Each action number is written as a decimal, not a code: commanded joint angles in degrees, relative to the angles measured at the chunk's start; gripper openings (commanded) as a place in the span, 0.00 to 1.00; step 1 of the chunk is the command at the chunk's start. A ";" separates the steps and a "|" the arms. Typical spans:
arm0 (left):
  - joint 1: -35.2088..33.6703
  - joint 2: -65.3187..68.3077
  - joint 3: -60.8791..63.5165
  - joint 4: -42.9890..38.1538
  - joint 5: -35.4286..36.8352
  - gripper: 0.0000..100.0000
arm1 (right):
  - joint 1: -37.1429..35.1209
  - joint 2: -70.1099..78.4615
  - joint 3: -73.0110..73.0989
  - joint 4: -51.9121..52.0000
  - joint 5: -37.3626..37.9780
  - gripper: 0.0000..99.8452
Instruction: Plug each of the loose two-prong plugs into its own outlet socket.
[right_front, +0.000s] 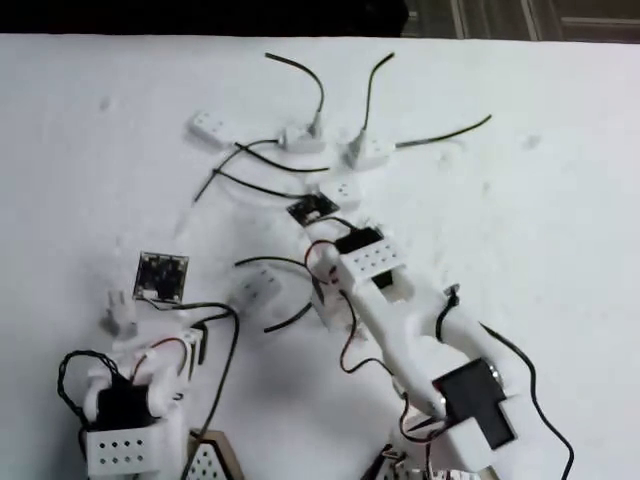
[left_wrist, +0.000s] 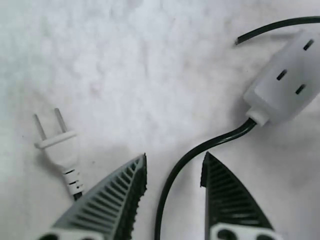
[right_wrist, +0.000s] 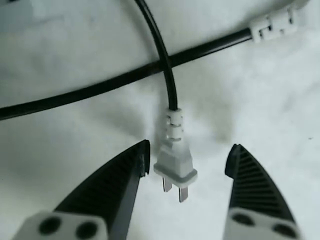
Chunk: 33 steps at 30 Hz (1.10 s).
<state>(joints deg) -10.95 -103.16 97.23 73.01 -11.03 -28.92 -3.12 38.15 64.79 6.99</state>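
Note:
My right gripper (right_wrist: 189, 149) is open, one finger on each side of a white two-prong plug (right_wrist: 175, 157) that lies flat on the table, touching neither. The plug's dark cord (right_wrist: 160, 55) runs away from the gripper and crosses a second dark cord (right_wrist: 90, 90). My left gripper (left_wrist: 172, 165) is open low over the table, with a dark cord (left_wrist: 175, 175) lying between its fingers. That cord leads to a white outlet socket (left_wrist: 287, 82). Off to one side lies a loose white plug (left_wrist: 57, 145). In the high view the right arm (right_front: 400, 320) stretches toward the table's middle.
Several white outlet sockets (right_front: 300, 140) with short dark cords lie spread across the far half of the white table (right_front: 540, 220). Another socket (right_front: 262, 287) sits near the middle and a plug (right_front: 120, 318) at the left. The left arm's base (right_front: 120, 430) stands at the front left.

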 joint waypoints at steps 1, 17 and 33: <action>0.48 -0.40 -0.18 0.18 0.53 0.18 | 0.57 0.40 -2.20 -0.48 -0.62 0.21; 0.48 -0.40 -0.18 0.18 0.53 0.18 | 0.84 0.13 -2.20 -0.48 -0.09 0.02; 0.48 -0.40 -0.18 0.18 0.53 0.18 | 0.75 -21.41 -4.66 14.81 3.87 0.02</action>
<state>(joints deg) -10.95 -103.16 97.23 73.01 -11.03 -28.92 -14.99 35.60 76.04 10.24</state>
